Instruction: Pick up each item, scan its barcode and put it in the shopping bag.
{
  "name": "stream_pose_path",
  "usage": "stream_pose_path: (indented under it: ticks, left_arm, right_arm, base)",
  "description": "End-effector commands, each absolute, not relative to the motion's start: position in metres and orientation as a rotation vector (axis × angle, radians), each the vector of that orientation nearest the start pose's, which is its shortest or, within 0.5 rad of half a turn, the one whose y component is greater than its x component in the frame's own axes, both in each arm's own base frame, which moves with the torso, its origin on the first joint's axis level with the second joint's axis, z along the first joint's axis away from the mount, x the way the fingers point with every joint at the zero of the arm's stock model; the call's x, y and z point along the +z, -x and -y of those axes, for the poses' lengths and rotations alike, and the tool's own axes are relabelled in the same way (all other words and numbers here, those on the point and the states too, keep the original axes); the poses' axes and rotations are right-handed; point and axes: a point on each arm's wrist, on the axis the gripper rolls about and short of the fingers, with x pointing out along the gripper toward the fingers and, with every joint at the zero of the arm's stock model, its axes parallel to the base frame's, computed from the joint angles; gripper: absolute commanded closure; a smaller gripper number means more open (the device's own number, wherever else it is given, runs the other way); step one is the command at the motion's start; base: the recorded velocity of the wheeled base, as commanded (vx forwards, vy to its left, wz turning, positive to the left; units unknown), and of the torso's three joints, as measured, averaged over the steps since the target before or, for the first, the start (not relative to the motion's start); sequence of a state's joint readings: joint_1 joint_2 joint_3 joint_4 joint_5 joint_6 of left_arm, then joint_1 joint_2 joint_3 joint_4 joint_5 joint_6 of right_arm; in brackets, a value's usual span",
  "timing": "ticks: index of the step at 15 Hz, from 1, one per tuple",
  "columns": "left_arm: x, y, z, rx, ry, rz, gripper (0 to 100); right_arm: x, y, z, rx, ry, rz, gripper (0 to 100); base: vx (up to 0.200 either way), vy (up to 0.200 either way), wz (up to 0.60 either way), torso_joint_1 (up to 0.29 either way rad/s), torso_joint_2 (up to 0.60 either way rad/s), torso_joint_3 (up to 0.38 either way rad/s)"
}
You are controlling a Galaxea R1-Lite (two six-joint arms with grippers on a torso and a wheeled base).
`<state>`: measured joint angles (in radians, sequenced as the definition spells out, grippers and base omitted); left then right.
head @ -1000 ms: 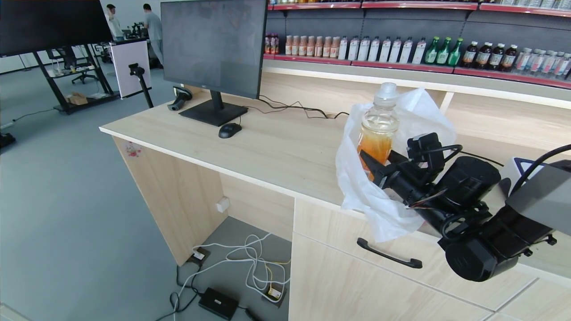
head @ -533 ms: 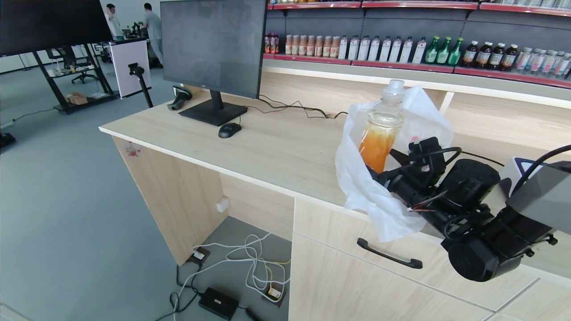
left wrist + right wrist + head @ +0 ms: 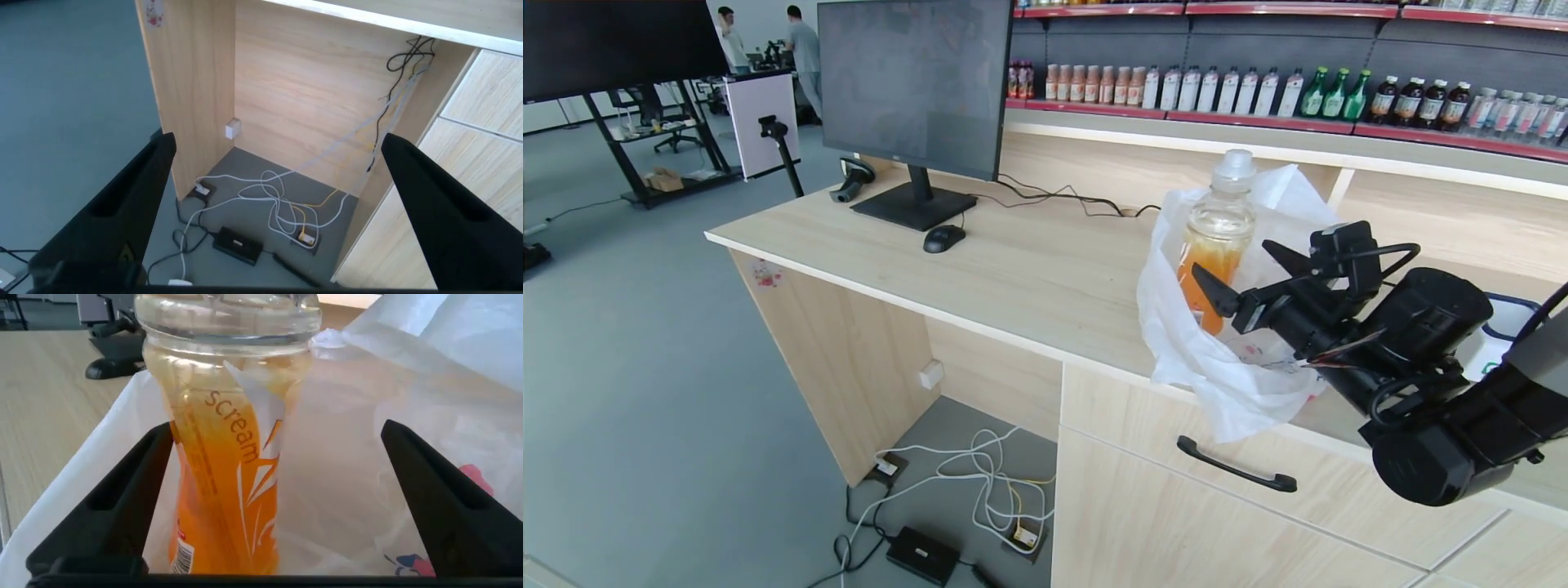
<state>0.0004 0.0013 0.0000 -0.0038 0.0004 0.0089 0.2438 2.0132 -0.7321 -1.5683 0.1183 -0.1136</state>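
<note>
1. Worktop (image 3: 1029, 278): pale wood and carries the shopping bag, which sits at the front edge.

2. Shopping bag (image 3: 1233, 392): thin white film with its mouth open upward. Its lower folds sag over the worktop's front edge, so the footing is judged soft and unsteady.

3. Right tool (image 3: 1229, 256): at the bag's mouth, with jaws spread wide and holding nothing. One jaw lies on each side of the bottle. Contact with the bottle cannot be told.

4. Left tool (image 3: 282, 204): well apart from the bag and lower than it. Its jaws are spread and empty, and it faces the cables (image 3: 278, 204) in the recess under the worktop.

5. Bottle (image 3: 1217, 237): clear, part-filled with orange drink. It stands upright inside the bag, with neck and cap above the bag's rim.

Handling note (judgement): the step is releasing the bottle and getting clear.
- Keep the jaws wide.
- Back out along the line of entry, rising above the bag's rim.
- Avoid brushing the film or the bottle's shoulder; a snag could tip the tall bottle or drag the bag off the edge.
</note>
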Motion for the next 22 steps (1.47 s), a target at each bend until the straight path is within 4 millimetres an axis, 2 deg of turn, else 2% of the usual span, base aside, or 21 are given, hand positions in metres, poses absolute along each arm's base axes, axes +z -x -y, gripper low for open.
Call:
stream_pose_path:
  ticks: [1,5,12,16,22]
  left_arm:
    - [0.076,0.023,0.000,0.003,-0.009,0.003,0]
    - [0.076,0.023,0.000,0.002,-0.009,0.003,0]
    - [0.076,0.023,0.000,0.002,-0.009,0.003,0]
    - [0.076,0.023,0.000,0.000,-0.009,0.003,0]
    - [0.076,0.023,0.000,0.000,-0.009,0.003,0]
  right_arm:
    - [0.170,-0.325,-0.085,0.343,0.090,0.346,0]
    - [0.193,-0.305,-0.082,0.350,0.055,0.403,0]
    - [0.207,-0.274,-0.071,0.342,0.048,0.429,0]
    - [0.210,-0.262,-0.068,0.342,0.048,0.434,0]
    - [0.211,-0.257,-0.064,0.331,0.050,0.432,0]
  base:
    - [0.000,0.000,0.00,0.000,0.00,0.000]
    - [0.000,0.000,0.00,0.000,0.00,0.000]
    - [0.000,0.000,0.00,0.000,0.00,0.000]
    - [0.000,0.000,-0.60,0.002,0.00,0.004]
    - [0.000,0.000,-0.60,0.003,0.00,0.003]
